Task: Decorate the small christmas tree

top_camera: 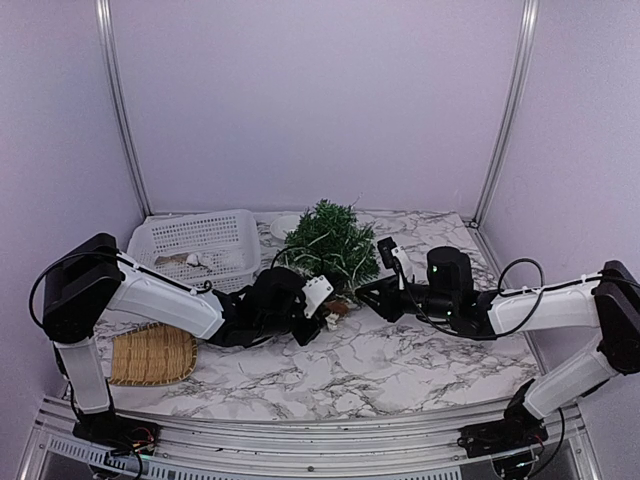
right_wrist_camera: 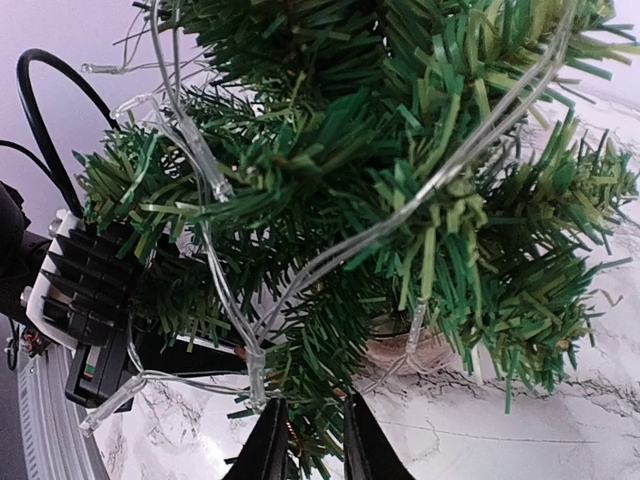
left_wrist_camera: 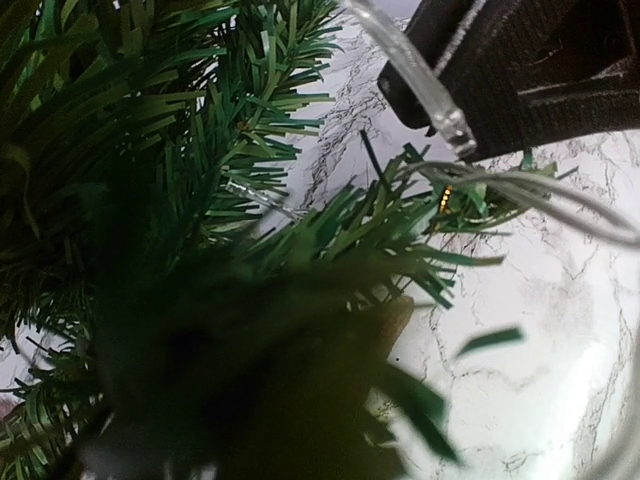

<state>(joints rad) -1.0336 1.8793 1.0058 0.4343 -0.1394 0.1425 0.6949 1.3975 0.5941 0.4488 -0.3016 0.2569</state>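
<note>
The small christmas tree (top_camera: 330,243) stood mid-bench, a clear light string (right_wrist_camera: 300,270) draped through it. The right gripper (right_wrist_camera: 308,440) pinched the wire with its jaws nearly closed; the left gripper's (top_camera: 318,300) jaws couldn't be judged. Stringing seemed underway; next, tuck wire deeper.

Pale lilac walls (top_camera: 310,100) behind a white marble-patterned table (top_camera: 400,370)

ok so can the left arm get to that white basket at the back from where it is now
Probably yes. The white basket sits just behind the left arm, on its own side, with nothing standing between them. But its gripper is now pushed in at the small christmas tree, so it would need to back out first.
</note>
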